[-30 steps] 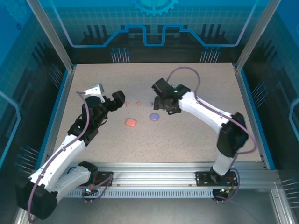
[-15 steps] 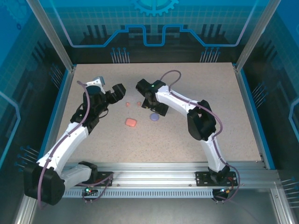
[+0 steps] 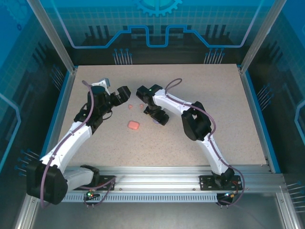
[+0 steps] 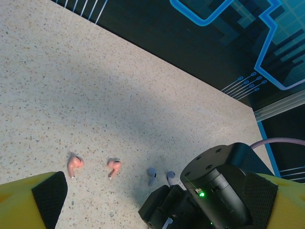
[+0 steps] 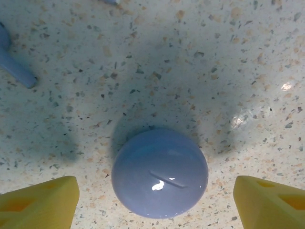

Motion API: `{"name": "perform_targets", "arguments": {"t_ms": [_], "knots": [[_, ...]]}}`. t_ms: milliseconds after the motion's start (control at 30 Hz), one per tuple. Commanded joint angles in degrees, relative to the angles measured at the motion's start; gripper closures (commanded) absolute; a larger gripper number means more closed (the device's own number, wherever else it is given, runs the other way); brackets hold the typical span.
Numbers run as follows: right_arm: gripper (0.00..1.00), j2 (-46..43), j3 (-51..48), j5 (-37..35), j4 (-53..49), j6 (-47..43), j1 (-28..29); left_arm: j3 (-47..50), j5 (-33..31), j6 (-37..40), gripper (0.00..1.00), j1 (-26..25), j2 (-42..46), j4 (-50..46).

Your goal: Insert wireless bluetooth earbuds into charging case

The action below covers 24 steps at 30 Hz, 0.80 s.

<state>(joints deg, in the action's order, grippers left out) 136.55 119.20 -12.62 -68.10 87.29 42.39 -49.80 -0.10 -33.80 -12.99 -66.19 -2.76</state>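
Two red-orange earbuds (image 4: 74,164) (image 4: 113,167) lie on the speckled table, with two purple earbuds (image 4: 152,175) (image 4: 170,177) just right of them. My left gripper (image 4: 157,200) hangs open above and short of them, with the right arm's black wrist (image 4: 224,191) between its yellow fingers (image 4: 33,202). In the top view the left gripper (image 3: 123,94) is left of the red earbuds (image 3: 131,106). The closed round purple case (image 5: 159,172) sits between the open right gripper's (image 5: 155,200) fingers (image 5: 40,200), untouched. A purple earbud stem (image 5: 14,64) lies beyond it.
A closed red-orange case (image 3: 133,125) lies on the table nearer the bases, left of the right gripper (image 3: 157,116). The right arm stretches across the middle of the table. Blue-lit walls and metal posts (image 3: 52,38) enclose the tabletop.
The right arm swung left and its gripper came down over the purple case. The left gripper moved slightly up and right, toward the red earbuds.
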Motion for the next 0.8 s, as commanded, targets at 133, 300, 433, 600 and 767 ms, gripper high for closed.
{"name": "perform_targets", "arguments": {"t_ms": [133, 300, 433, 600, 767], "knots": [[0.16, -0.4, -3.3, 0.4, -1.0, 0.7, 0.6, -2.9, 2.1, -0.3, 0.01, 0.3, -0.8, -1.0], [0.16, -3.0, -8.8, 0.4, 1.9, -0.4, 0.5, -3.1, 2.8, -0.6, 0.01, 0.3, -1.3, -0.3], [0.17, -6.3, -11.5, 0.4, 3.4, -3.3, 0.5, -3.3, 3.2, -0.8, 0.01, 0.3, -1.6, -0.4], [0.17, -10.6, -16.7, -0.4, 5.6, -6.2, 0.3, -3.3, 3.9, -1.2, 0.01, 0.4, -1.8, -0.6], [0.17, -13.5, -18.7, 1.7, 11.3, -12.1, -0.2, -3.2, 4.4, -2.5, 0.01, 0.3, -2.4, -0.6]]}}
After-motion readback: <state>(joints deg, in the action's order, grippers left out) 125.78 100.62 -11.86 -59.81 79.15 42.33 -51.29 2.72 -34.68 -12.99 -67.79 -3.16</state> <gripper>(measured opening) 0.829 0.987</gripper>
